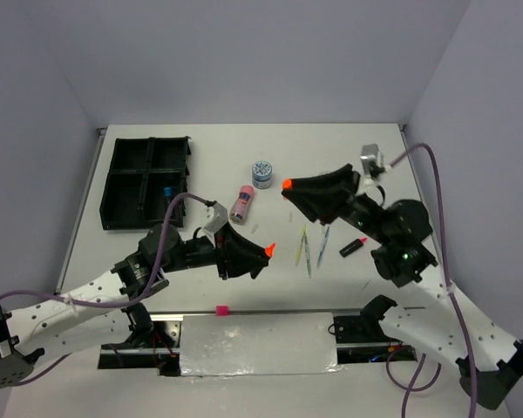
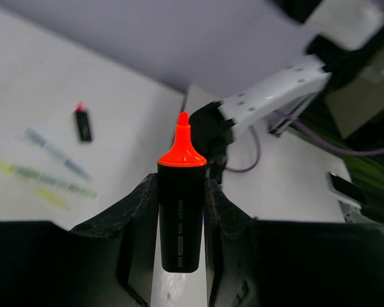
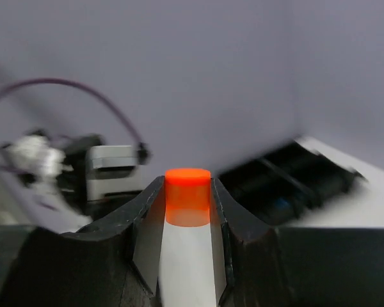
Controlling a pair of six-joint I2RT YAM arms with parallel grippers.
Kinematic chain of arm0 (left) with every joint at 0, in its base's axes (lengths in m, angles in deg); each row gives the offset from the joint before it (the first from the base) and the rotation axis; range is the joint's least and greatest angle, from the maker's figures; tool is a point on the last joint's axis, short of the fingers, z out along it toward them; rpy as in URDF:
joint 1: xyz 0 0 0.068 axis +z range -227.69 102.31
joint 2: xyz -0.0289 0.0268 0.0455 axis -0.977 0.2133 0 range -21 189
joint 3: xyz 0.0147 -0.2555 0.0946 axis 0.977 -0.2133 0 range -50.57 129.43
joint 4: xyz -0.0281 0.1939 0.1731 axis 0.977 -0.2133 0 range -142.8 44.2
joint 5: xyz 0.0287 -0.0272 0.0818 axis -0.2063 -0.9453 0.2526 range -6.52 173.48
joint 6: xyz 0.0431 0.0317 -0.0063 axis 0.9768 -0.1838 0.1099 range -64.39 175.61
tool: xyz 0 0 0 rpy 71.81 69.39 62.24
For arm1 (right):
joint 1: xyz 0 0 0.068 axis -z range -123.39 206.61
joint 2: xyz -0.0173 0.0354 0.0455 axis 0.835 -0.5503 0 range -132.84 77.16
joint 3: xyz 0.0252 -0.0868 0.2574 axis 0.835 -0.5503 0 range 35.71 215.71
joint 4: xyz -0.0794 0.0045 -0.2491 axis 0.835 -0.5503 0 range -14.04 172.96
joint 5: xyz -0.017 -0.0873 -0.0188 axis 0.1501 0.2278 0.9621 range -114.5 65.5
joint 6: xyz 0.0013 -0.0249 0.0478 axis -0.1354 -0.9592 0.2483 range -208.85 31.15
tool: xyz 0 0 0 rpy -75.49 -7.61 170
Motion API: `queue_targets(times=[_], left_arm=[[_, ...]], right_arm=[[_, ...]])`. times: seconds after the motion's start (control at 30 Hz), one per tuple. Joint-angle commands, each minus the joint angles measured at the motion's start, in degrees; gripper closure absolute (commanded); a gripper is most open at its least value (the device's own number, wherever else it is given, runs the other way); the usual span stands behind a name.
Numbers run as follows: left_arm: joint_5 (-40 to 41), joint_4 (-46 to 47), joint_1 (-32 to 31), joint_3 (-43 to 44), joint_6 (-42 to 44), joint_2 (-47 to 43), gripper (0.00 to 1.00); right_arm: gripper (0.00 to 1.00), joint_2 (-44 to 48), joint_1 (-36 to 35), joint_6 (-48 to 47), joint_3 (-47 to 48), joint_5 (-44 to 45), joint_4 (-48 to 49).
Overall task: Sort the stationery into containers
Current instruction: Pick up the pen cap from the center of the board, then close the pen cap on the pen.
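My left gripper [image 1: 260, 252] [image 2: 181, 192] is shut on a short black marker [image 2: 181, 217], whose bare orange tip [image 1: 269, 250] sticks out past the fingers; it hovers over the table's near middle. A small orange cap [image 3: 187, 192] [image 1: 288, 185] sits between the fingers of my right gripper [image 1: 289, 186] [image 3: 187, 195], which is shut on it above the table's centre right. The two grippers are apart, pointing toward each other. The black organiser tray [image 1: 110, 183] [image 3: 294, 179] lies at the far left, with a blue-capped item [image 1: 170, 186] in one compartment.
On the table lie a pink tube [image 1: 241, 204], a round blue-white tub [image 1: 262, 173], thin pens [image 1: 303, 246] [image 2: 56, 153], and a black marker with a bare pink tip. A tiny pink square [image 1: 221, 309] sits at the near edge.
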Motion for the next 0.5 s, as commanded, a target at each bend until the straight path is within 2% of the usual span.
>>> queue_targets(times=[0.0, 0.07, 0.2, 0.33, 0.47], left_arm=[[-15.77, 29.66, -0.43, 0.07, -5.63, -0.54, 1.00], [-19.20, 38.94, -0.43, 0.33, -8.70, 1.48, 1.00], [-22.10, 52.52, -0.43, 0.60, -15.21, 5.09, 1.00], [-22.99, 57.90, -0.52, 1.21, -18.47, 7.38, 1.00], [-22.20, 54.58, -0.52, 2.00, -16.37, 6.77, 1.00]], right_arm=[[0.85, 3.81, -3.09, 11.36, -5.69, -7.71, 21.34], [0.85, 5.48, -6.17, 13.22, -9.47, -7.19, 32.11], [0.85, 6.36, -9.33, 16.21, -11.86, -7.89, 42.72], [0.85, 5.84, -14.95, 13.94, -10.55, -7.02, 44.50], [0.85, 4.79, -21.10, 7.97, -9.31, -3.94, 41.15]])
